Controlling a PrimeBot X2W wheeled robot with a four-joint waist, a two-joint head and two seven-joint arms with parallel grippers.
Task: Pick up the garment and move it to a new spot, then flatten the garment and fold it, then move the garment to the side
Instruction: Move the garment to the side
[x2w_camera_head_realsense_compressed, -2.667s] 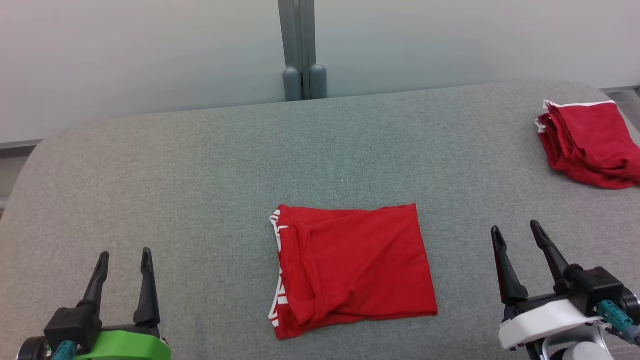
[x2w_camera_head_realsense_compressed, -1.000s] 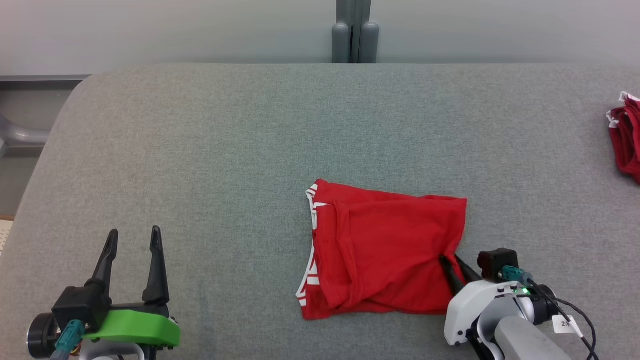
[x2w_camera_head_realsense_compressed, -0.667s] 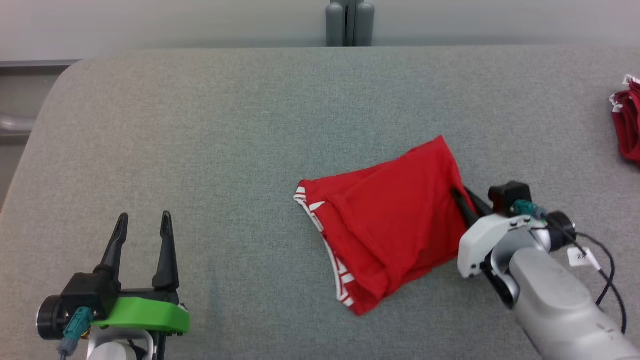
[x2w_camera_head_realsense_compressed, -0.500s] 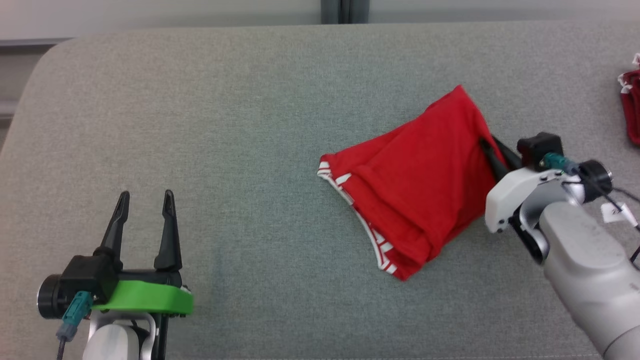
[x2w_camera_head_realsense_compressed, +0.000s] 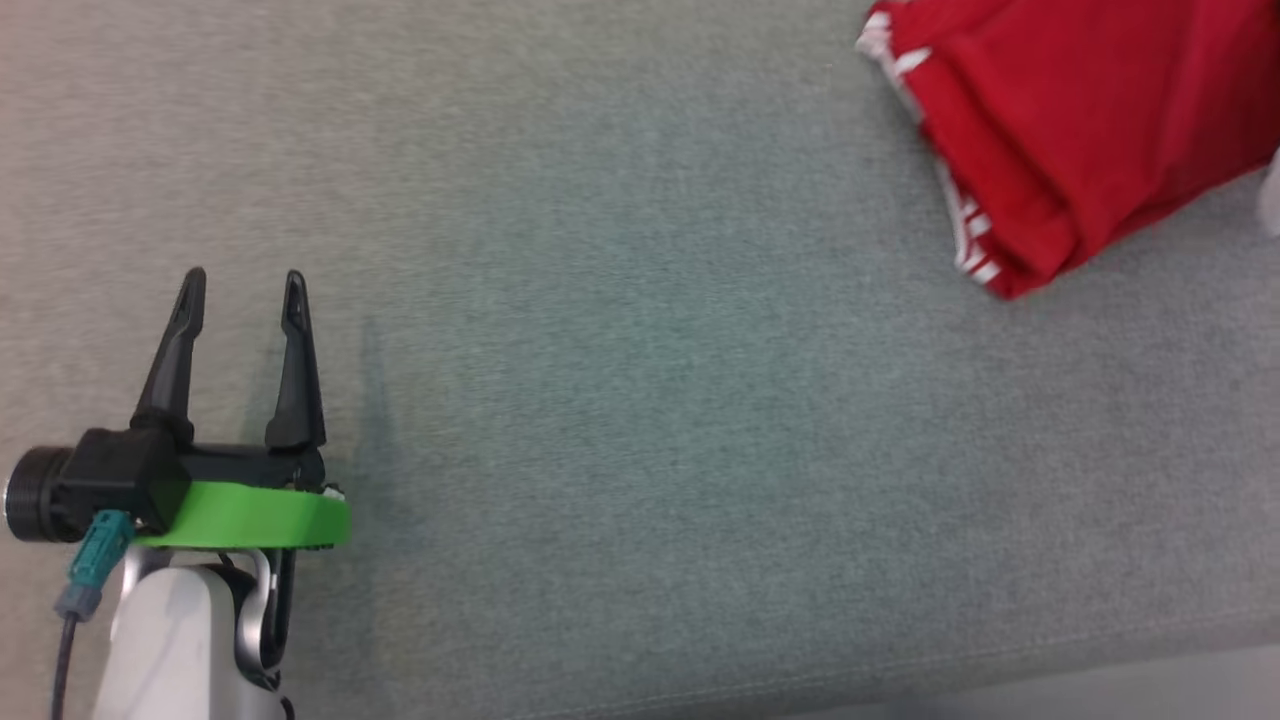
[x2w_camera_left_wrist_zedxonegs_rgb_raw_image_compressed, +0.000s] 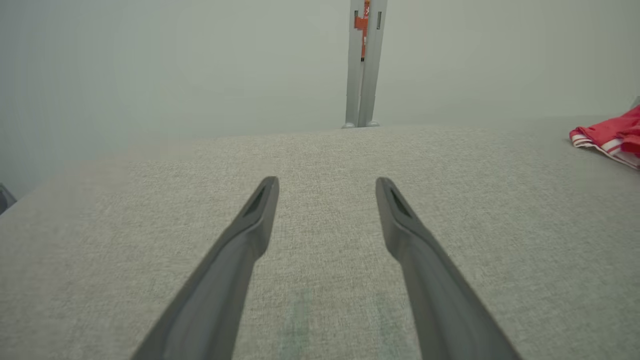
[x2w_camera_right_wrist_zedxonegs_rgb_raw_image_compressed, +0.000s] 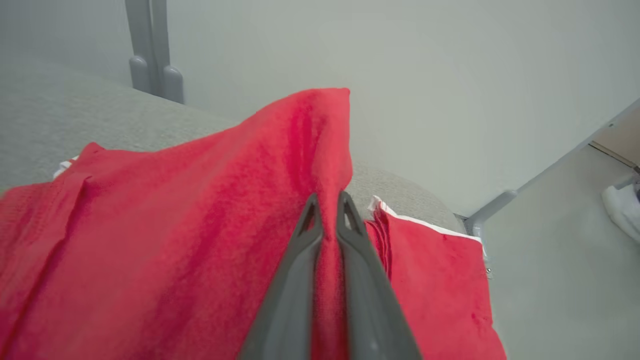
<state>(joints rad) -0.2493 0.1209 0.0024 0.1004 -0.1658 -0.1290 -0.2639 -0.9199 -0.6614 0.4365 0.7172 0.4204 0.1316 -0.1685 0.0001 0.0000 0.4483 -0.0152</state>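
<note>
head view: left gripper (x2w_camera_head_realsense_compressed: 243, 277) sits low over the grey padded table (x2w_camera_head_realsense_compressed: 640, 400), towards the table's near edge, fingers pointing to the table's far side. its jaws stand wide apart with bare table fabric between them, and nothing is held. left wrist view confirms this: both dark fingers are spread, and only table surface lies between and ahead of them. a grey upright post (x2w_camera_left_wrist_zedxonegs_rgb_raw_image_compressed: 364, 65) stands just behind the table's far edge. the red garment (x2w_camera_head_realsense_compressed: 1080, 110) is over the table's right part, well apart from the left gripper, its white-striped band turned towards the table's middle. right wrist view: right gripper (x2w_camera_right_wrist_zedxonegs_rgb_raw_image_compressed: 328, 196) has its jaws nearly closed, pinching a fold of the garment between the two fingertips. the pinched fold stands up in a peak above the fingertips, and the rest of the cloth slopes down from it towards the table. whether the lower part rests on the table cannot be determined. a second red pile (x2w_camera_right_wrist_zedxonegs_rgb_raw_image_compressed: 430, 280) with a white edge lies on the table just beyond the held garment, at the table's rounded end.
</note>
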